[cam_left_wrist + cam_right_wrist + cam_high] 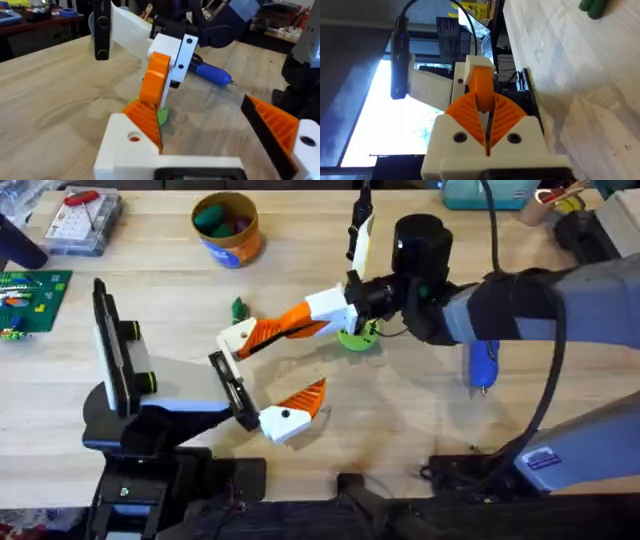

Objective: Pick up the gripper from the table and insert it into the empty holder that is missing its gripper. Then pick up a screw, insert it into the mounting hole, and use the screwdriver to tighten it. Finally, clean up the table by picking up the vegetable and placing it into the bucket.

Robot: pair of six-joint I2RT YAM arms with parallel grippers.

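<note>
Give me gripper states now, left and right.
Left gripper: wide open.
Right gripper: shut on the orange gripper, pressing it at the empty holder.

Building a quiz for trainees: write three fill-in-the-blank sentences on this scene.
The right gripper, jaws shut, presses the gripper against the empty ___.
The vegetable lies on the ___, outside the bucket.
The screwdriver has a ___ body.
Missing words: holder; table; blue.
</note>
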